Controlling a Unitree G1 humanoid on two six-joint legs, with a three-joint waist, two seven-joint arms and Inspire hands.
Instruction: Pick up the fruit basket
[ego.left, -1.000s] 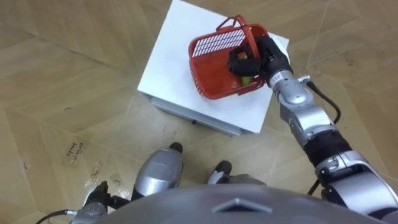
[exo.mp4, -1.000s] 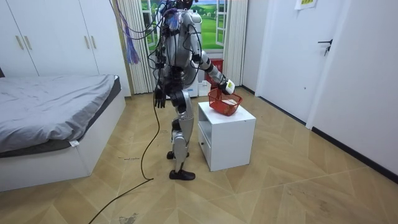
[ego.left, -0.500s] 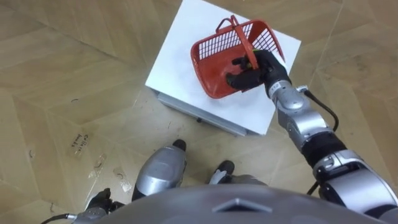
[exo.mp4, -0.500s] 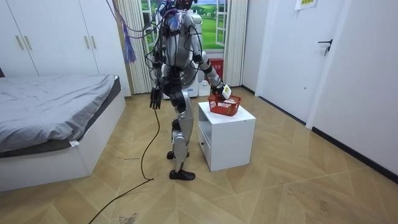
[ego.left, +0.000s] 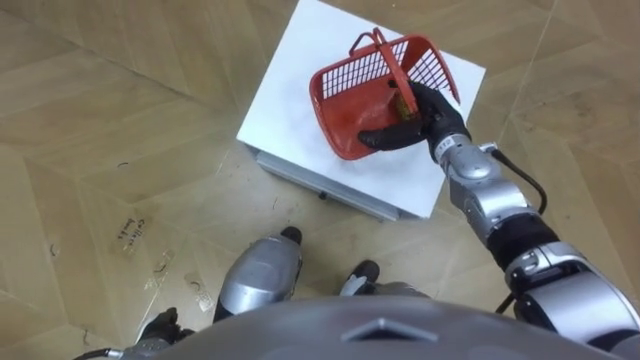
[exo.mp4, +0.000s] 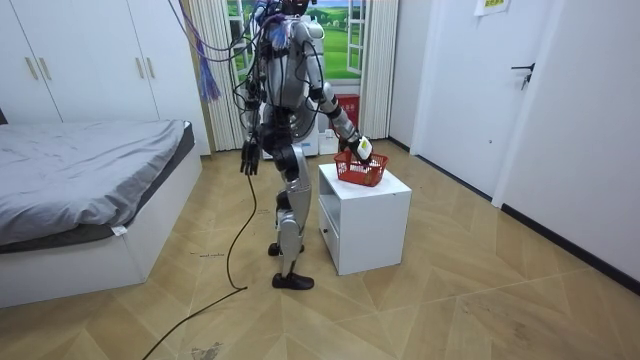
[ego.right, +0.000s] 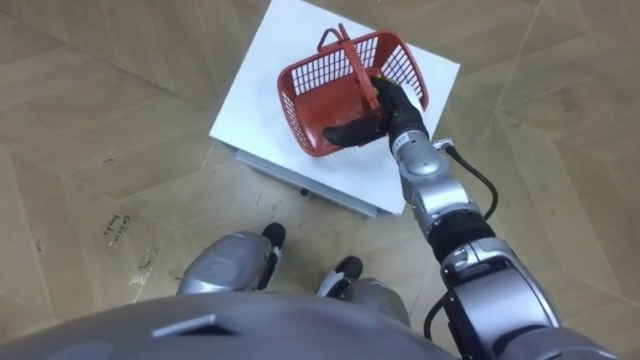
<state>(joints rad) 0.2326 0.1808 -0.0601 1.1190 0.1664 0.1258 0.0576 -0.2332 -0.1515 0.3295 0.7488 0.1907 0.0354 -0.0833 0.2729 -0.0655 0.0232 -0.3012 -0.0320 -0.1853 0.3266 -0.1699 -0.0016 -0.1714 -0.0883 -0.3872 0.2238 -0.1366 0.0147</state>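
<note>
The red plastic fruit basket stands on the white cabinet, its handle raised. My right hand reaches over the basket's near right rim. Its fingers are straight and point into the basket, and its thumb reaches inside over the basket's floor. The hand hides most of what is in the basket. The room view shows the basket on the cabinet top with the right hand at it. My left hand hangs open by my hip.
I stand close to the cabinet, at its side on the room view's left, on a wooden floor. A bed lies on the room view's left. A door and a white wall stand on the room view's right.
My right hand's fingers have gone from curled round the basket's handle to straight. The basket has come down from a tilted hold to rest level on the cabinet.
</note>
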